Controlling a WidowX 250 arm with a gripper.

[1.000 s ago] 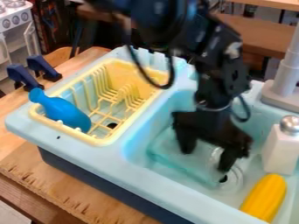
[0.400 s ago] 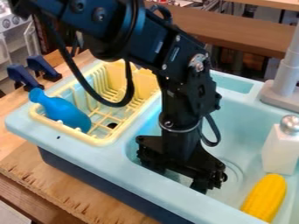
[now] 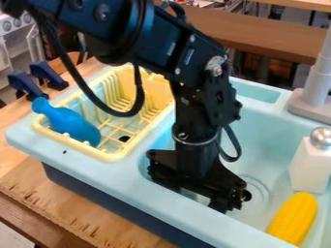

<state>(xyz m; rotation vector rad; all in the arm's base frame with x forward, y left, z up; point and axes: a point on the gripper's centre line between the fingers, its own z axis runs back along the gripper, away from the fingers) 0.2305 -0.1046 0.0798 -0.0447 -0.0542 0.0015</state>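
Your gripper [image 3: 193, 197] hangs low in the near-left part of the sink [image 3: 268, 140], pointing down, perhaps so it can get at the basin floor; you cannot tell from here whether it is open, closed or gripping something. The yellow corn [image 3: 294, 218] lies in the sink to its right, near the white shaker [image 3: 310, 167], which stands upright on its flat base. The blue bottle [image 3: 72, 127] slants in the yellow rack [image 3: 111, 156], its neck over the rim, which probably stops it rolling

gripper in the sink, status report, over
Gripper low in sink, toward near side. What's beneath it mostly hidden. Yellow corn cob and white-bodied shaker apart from it.
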